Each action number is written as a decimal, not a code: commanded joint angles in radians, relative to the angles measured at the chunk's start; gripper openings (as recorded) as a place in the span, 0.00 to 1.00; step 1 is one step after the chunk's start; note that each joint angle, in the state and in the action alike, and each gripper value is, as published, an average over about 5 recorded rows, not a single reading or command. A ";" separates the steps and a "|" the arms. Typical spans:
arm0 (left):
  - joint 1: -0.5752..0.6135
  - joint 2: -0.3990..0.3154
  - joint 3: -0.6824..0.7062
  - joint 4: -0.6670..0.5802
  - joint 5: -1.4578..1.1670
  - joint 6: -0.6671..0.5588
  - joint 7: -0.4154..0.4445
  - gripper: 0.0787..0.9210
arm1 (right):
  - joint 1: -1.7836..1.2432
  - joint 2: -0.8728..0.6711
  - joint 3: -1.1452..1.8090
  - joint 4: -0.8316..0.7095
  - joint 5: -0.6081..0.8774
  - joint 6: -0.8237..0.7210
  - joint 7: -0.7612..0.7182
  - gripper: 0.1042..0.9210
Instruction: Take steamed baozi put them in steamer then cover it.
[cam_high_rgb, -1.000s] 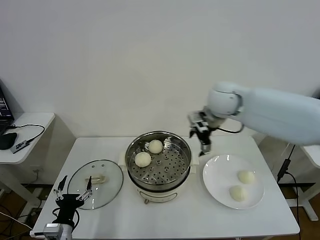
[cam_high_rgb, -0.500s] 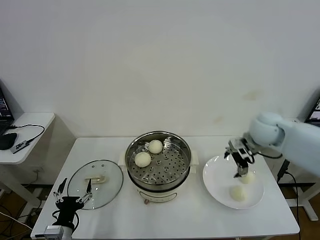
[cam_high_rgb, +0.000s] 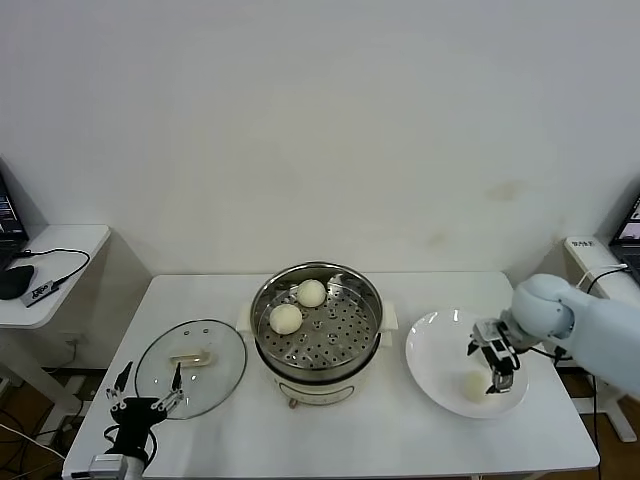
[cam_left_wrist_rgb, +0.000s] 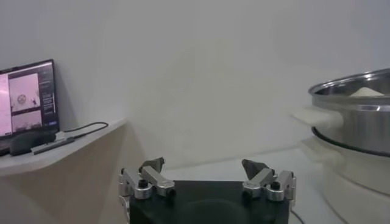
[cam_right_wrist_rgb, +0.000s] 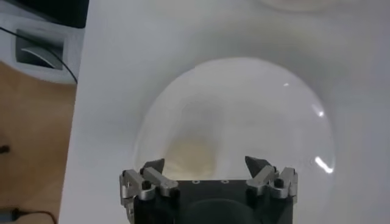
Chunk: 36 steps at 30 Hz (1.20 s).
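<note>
Right gripper (cam_high_rgb: 497, 362): spread, low over plate (cam_high_rgb: 432, 345), lower right of frame.
Left gripper (cam_high_rgb: 143, 402): spread, parked lower left.
Risk: off-centre close could roll baozi (cam_high_rgb: 473, 385) off plate.

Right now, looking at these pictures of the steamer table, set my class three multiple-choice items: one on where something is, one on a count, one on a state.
1. Where does the glass lid lie?
A. on the steamer
B. on the table, on the steamer's left
C. on the white plate

2. How many baozi sit in the steamer?
A. two
B. none
C. four

3. What is the right hand doing?
A. gripping the lid's handle
B. resting inside the steamer
C. open, low over the white plate

Answers:
1 B, the lid lies flat on the table beside the left hand.
2 A, two buns sit on the perforated tray.
3 C, the right wrist view shows spread fingers above a bun.
</note>
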<state>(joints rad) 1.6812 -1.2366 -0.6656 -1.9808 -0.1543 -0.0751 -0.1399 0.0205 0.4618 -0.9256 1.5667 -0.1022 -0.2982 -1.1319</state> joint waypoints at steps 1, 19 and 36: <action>-0.001 -0.001 0.001 0.002 0.001 -0.001 0.000 0.88 | -0.145 0.001 0.091 -0.059 -0.051 0.007 0.008 0.88; -0.002 -0.003 0.001 0.003 0.002 -0.002 0.000 0.88 | -0.173 0.060 0.104 -0.116 -0.066 -0.008 0.036 0.77; 0.004 -0.005 -0.002 -0.018 0.003 -0.002 0.000 0.88 | -0.096 0.038 0.105 -0.086 -0.028 -0.013 0.022 0.68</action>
<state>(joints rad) 1.6849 -1.2419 -0.6669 -1.9966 -0.1512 -0.0783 -0.1399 -0.1331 0.5093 -0.8138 1.4715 -0.1515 -0.3097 -1.1022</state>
